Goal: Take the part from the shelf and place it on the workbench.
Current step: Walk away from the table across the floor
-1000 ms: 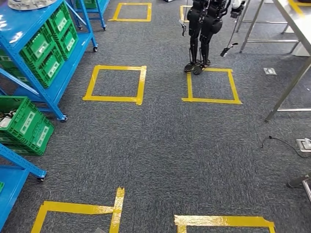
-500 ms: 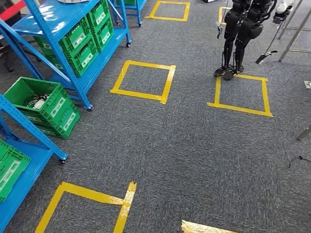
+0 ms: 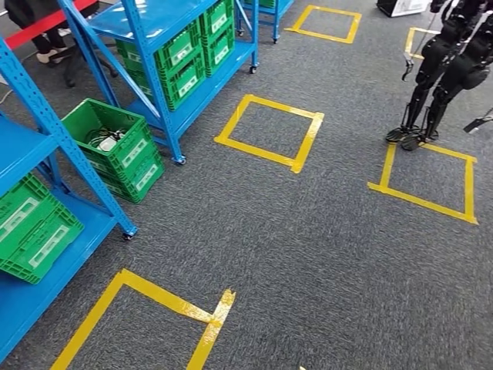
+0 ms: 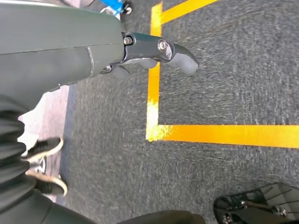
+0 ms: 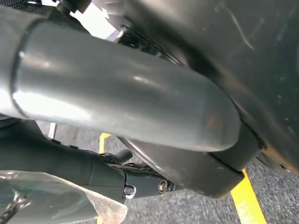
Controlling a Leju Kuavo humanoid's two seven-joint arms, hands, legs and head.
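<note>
Two hands hang low over the carpet (image 3: pixel 326 254). The left hand (image 4: pixel 141 49) has its thick grey thumb (image 4: pixel 180 56) stretched straight out with nothing in it; one darker fingertip peeps from under the cover, apart from the thumb. Below it a corner of yellow tape (image 4: pixel 155 130) lies on the carpet, and a person's shoes (image 4: pixel 42 151) stand near.

The right hand (image 5: pixel 105 175) shows dark fingers (image 5: pixel 141 183) lying along a clear bag (image 5: pixel 46 200) with something dark inside. The bag touches the fingers, but I cannot tell whether they clamp it, nor whether the dark thing is the part.

In the head view, a blue shelf (image 3: pixel 35 131) stands at the near left with green crates (image 3: pixel 35 227) on its lowest level. Just beyond, another green crate (image 3: pixel 110 146) sits on the carpet, holding cables. A second blue shelf (image 3: pixel 157 92) behind it carries more green crates (image 3: pixel 186 62). A yellow tape square (image 3: pixel 270 131) lies beside that shelf, another square (image 3: pixel 427 177) well to the right. A dark robot (image 3: pixel 447 69) stands at the far edge of that square
</note>
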